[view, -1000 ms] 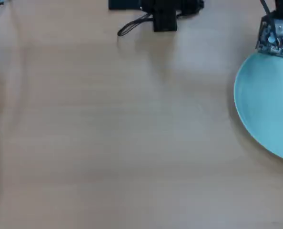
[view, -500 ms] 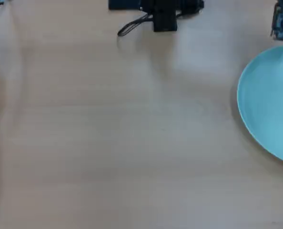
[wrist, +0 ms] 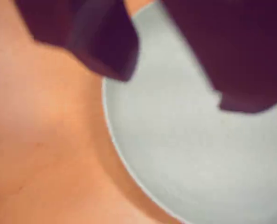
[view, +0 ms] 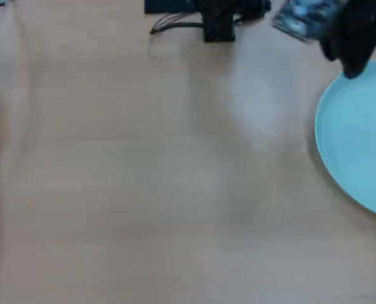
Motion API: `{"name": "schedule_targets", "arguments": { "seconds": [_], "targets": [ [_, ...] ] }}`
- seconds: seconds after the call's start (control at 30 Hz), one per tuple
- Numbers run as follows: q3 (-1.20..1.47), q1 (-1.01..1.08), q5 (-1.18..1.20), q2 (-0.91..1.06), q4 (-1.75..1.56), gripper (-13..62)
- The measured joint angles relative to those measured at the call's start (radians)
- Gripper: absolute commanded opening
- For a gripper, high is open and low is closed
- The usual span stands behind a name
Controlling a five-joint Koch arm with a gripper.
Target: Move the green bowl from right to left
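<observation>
I see a smooth, glossy mint-glazed green bowl (view: 359, 139) on my pale wood-grain table (view: 144, 177), matt with a soft sheen; the gripper (wrist: 171, 70) looks like dark matt plastic.

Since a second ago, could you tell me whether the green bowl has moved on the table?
Barely, if at all: in the overhead view the green bowl lies at the right edge, about as far from the fixed black arm base as before.

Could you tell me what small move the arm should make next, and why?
Probably lower the gripper so its jaws straddle the green bowl's near rim: the wrist view shows the jaws apart above that edge, holding nothing, and the bowl sits at the overhead view's right.
</observation>
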Motion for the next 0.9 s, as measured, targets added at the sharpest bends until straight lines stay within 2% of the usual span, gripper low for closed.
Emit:
{"name": "schedule_targets", "arguments": {
  "seconds": [0.2, 0.53, 0.9],
  "targets": [
    [0.0, 0.241, -0.23, 0.106, 0.014, 18.5],
    [0.0, 0.456, -0.457, 0.132, 0.018, 18.5],
    [0.0, 0.624, -0.489, 0.132, 0.018, 18.5]
  ]
}}
